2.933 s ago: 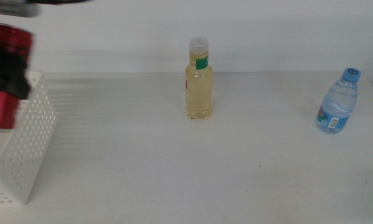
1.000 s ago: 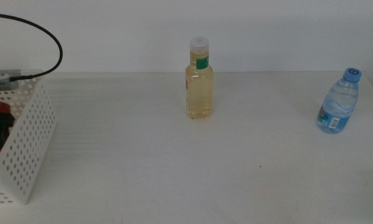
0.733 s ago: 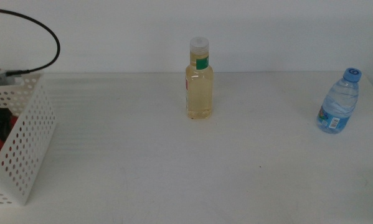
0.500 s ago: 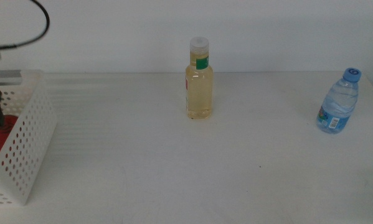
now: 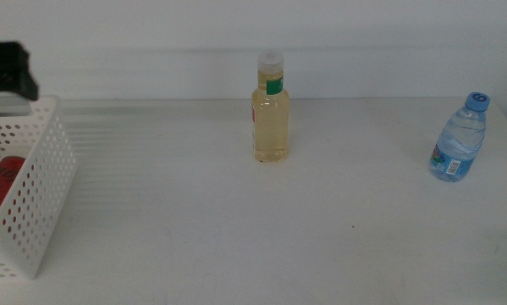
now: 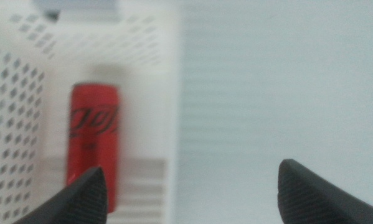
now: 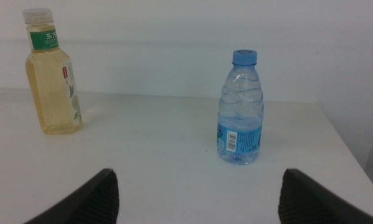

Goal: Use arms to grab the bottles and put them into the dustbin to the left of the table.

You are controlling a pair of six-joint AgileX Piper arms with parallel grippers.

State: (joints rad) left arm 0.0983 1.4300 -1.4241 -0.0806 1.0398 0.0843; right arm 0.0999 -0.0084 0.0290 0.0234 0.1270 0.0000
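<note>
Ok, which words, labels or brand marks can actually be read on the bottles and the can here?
Red can in the dustbin: black script logo, too blurred to read.
Yellow-liquid bottle: white characters on its green neck label, too small to read.
Blue-capped water bottle: barcode on its blue label, no legible words.

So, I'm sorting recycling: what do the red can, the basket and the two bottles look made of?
Red can: likely metal, smooth printed coat.
Basket: white plastic by its look, walls punched with rows of diamond-shaped holes.
Yellow-liquid bottle and water bottle: clear, probably plastic; you see through both, and the caps look opaque.
</note>
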